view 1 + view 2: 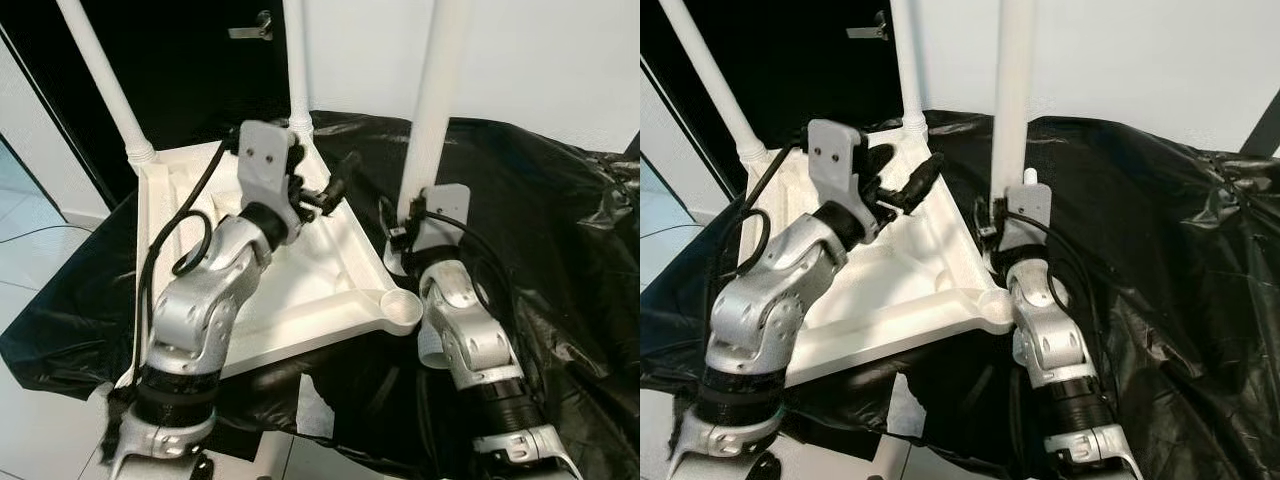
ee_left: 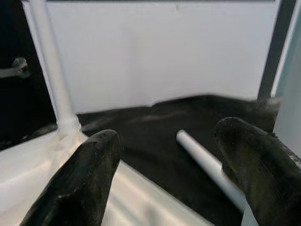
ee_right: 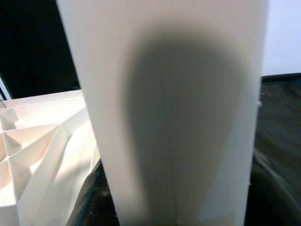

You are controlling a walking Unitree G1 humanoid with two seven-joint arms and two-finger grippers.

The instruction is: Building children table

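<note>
The white table top (image 1: 330,285) lies upside down on a black plastic sheet (image 1: 540,220). Two white legs stand in its far corners, one on the left (image 1: 100,80) and one on the right (image 1: 296,70). An empty round socket (image 1: 402,308) sits at the near right corner. My right gripper (image 1: 405,238) is shut on a third leg (image 1: 432,100), held upright just beyond that socket; its lower end is hidden behind the wrist. My left gripper (image 1: 900,175) hovers open over the table top's far right part, holding nothing. Another white tube (image 2: 207,165) lies on the sheet beyond it.
A dark door with a metal handle (image 1: 252,28) and a white wall (image 1: 540,60) stand behind the work area. The black sheet is crumpled at the right. Light floor tiles (image 1: 30,250) show at the left.
</note>
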